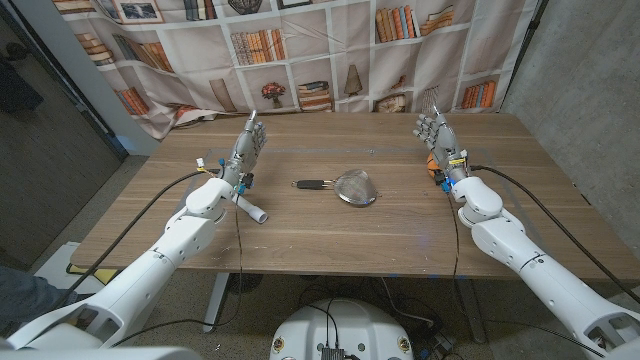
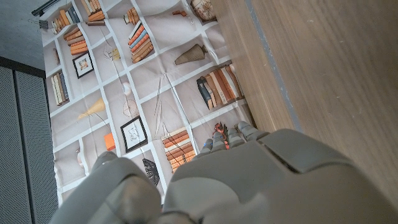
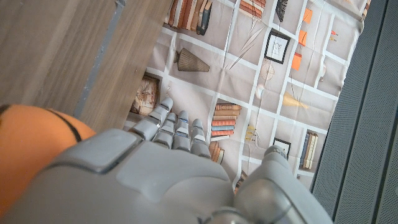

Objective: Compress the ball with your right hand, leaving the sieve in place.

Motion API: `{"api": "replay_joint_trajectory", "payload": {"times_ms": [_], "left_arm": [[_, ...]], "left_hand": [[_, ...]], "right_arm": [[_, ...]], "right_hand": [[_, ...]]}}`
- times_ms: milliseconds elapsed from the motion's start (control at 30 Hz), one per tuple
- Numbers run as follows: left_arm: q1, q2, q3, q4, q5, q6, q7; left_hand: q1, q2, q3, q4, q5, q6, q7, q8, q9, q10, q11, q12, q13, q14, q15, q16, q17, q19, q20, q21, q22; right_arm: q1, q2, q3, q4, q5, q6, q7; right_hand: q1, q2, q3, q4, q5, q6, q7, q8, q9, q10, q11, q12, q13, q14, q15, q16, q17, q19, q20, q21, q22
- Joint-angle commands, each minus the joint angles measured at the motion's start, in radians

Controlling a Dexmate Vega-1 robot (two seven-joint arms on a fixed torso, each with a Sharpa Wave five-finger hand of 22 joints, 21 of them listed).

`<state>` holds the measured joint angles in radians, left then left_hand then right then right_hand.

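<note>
A metal sieve (image 1: 356, 187) with a black handle (image 1: 311, 184) lies near the middle of the wooden table (image 1: 330, 235). An orange ball (image 1: 436, 168) with a black line sits at the right, mostly hidden behind my right hand (image 1: 437, 133). The right wrist view shows the ball (image 3: 31, 152) close beside the back of that hand (image 3: 155, 168). The right hand is held level with its fingers (image 3: 177, 127) stretched out and apart, holding nothing. My left hand (image 1: 248, 142) is held level at the far left of the table, fingers (image 2: 227, 135) extended and empty.
A curtain printed with bookshelves (image 1: 300, 50) hangs behind the table's far edge. Black cables (image 1: 530, 205) trail along both arms onto the table. Bare tabletop lies between the sieve and the ball.
</note>
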<state>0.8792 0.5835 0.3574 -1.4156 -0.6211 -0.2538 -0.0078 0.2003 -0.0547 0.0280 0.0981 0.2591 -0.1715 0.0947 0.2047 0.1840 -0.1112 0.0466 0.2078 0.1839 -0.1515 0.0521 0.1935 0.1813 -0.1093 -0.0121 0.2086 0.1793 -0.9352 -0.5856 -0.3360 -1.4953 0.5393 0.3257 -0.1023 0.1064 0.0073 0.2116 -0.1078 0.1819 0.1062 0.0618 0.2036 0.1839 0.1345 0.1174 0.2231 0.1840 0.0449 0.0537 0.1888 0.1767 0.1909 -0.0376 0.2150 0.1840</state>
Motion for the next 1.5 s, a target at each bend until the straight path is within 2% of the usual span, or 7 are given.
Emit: {"api": "replay_joint_trajectory", "payload": {"times_ms": [33,433,633,900,1067,1200,1500], "left_arm": [[-0.001,-0.004,0.007,0.001,0.0,-0.006,-0.01],[0.008,0.001,0.009,-0.008,0.004,-0.004,-0.009],[0.017,0.001,0.005,-0.012,0.0,-0.004,-0.002],[0.022,0.009,0.004,-0.022,0.0,0.004,-0.002],[0.021,0.012,0.005,-0.024,0.002,0.005,-0.004],[0.021,0.015,0.004,-0.03,0.004,0.006,-0.003],[0.026,0.019,0.0,-0.038,0.005,0.005,0.002]], "left_hand": [[0.014,0.001,0.003,-0.001,0.005,0.002,0.006,0.005,0.002,0.004,0.001,0.009,0.004,0.004,0.0,0.003,0.003,0.005,-0.003,0.006,0.003],[0.022,0.008,0.005,-0.003,0.005,0.01,0.004,0.006,0.002,0.009,0.002,0.01,0.004,0.012,0.0,0.003,0.002,0.009,-0.001,0.006,0.003],[0.026,0.01,0.005,-0.005,0.005,0.012,0.003,0.006,0.002,0.012,0.001,0.01,0.004,0.015,0.0,0.003,0.002,0.01,-0.001,0.006,0.003],[0.03,0.013,0.006,-0.006,0.004,0.017,0.001,0.007,0.002,0.017,0.001,0.011,0.004,0.018,0.001,0.002,0.002,0.011,0.0,0.006,0.003],[0.034,0.016,0.006,-0.007,0.004,0.025,0.002,0.009,0.002,0.023,0.003,0.012,0.004,0.023,0.001,0.003,0.002,0.014,-0.002,0.007,0.003],[0.037,0.018,0.006,-0.008,0.003,0.031,0.002,0.01,0.002,0.028,0.004,0.013,0.004,0.026,0.001,0.003,0.002,0.017,-0.004,0.007,0.003],[0.04,0.02,0.006,-0.01,0.002,0.038,0.001,0.011,0.002,0.033,0.004,0.014,0.004,0.029,0.0,0.002,0.002,0.02,-0.006,0.008,0.003]], "right_arm": [[-0.041,-0.046,0.02,-0.085,-0.063,-0.017,-0.058],[-0.06,-0.082,0.03,-0.132,-0.134,-0.055,-0.107],[-0.058,-0.107,0.017,-0.17,-0.246,-0.091,-0.168],[-0.057,-0.11,0.017,-0.184,-0.33,-0.109,-0.225],[-0.064,-0.122,0.029,-0.193,-0.344,-0.123,-0.232],[-0.067,-0.138,0.033,-0.199,-0.361,-0.137,-0.232],[-0.079,-0.178,0.039,-0.246,-0.454,-0.229,-0.282]], "right_hand": [[0.014,0.005,0.006,-0.002,0.008,0.014,-0.006,0.006,0.004,0.008,-0.003,0.007,0.003,0.009,-0.003,0.004,0.003,0.006,-0.046,0.006,0.002],[0.028,0.008,0.011,-0.009,0.006,0.03,-0.011,0.01,0.004,0.015,-0.011,0.008,0.003,0.015,-0.007,0.002,0.003,0.01,-0.047,0.006,0.002],[0.036,0.009,0.013,-0.013,0.005,0.038,-0.02,0.011,0.005,0.015,-0.015,0.006,0.003,0.014,-0.011,0.0,0.003,0.01,-0.048,0.005,0.002],[0.05,0.009,0.017,-0.022,0.003,0.052,-0.031,0.015,0.005,0.021,-0.021,0.007,0.003,0.018,-0.018,0.0,0.003,0.009,-0.048,0.004,0.002],[0.064,0.005,0.019,-0.029,0.001,0.067,-0.029,0.017,0.005,0.024,-0.024,0.007,0.003,0.011,-0.018,-0.005,0.003,-0.02,-0.046,-0.009,0.002],[0.066,0.004,0.019,-0.031,0.001,0.07,-0.029,0.017,0.005,0.026,-0.02,0.007,0.003,0.01,-0.02,-0.006,0.003,-0.023,-0.047,-0.01,0.002],[0.072,0.001,0.018,-0.033,0.0,0.071,-0.031,0.014,0.005,0.037,-0.029,0.01,0.003,0.022,-0.027,-0.002,0.003,-0.01,-0.05,-0.004,0.002]]}}
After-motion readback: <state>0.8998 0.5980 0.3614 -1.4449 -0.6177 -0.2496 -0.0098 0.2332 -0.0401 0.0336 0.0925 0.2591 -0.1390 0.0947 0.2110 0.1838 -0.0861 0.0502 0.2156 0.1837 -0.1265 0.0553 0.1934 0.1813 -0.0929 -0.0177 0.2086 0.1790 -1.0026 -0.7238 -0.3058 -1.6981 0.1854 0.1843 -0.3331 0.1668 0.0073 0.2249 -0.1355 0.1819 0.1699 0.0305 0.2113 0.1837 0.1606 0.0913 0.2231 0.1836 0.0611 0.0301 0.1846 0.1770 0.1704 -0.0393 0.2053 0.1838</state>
